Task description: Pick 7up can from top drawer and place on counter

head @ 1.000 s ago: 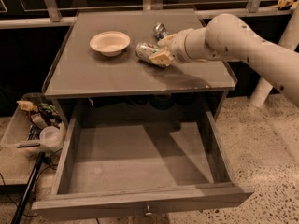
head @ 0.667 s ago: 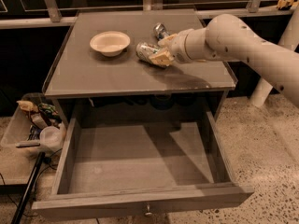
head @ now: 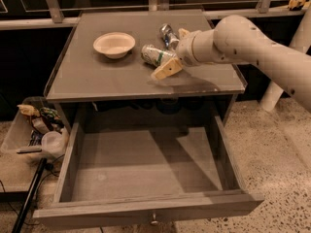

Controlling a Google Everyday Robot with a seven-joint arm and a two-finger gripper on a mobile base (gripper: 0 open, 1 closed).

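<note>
The 7up can [head: 154, 55] lies on its side on the counter [head: 97, 79], right of centre, with its green and white label showing. My gripper [head: 175, 51] is at the can's right end, just above the counter. Its fingers are spread wide: one tan finger [head: 167, 69] lies on the counter in front of the can, and the other [head: 183, 32] is behind it. The jaws are open and not clamped on the can. The top drawer [head: 146, 212] is pulled fully out below, and its inside shows nothing.
A silver-blue can [head: 168, 35] lies just behind the 7up can, near the far finger. A white bowl [head: 114, 44] sits on the counter's left half. A bin of clutter [head: 39, 130] stands on the floor left of the cabinet.
</note>
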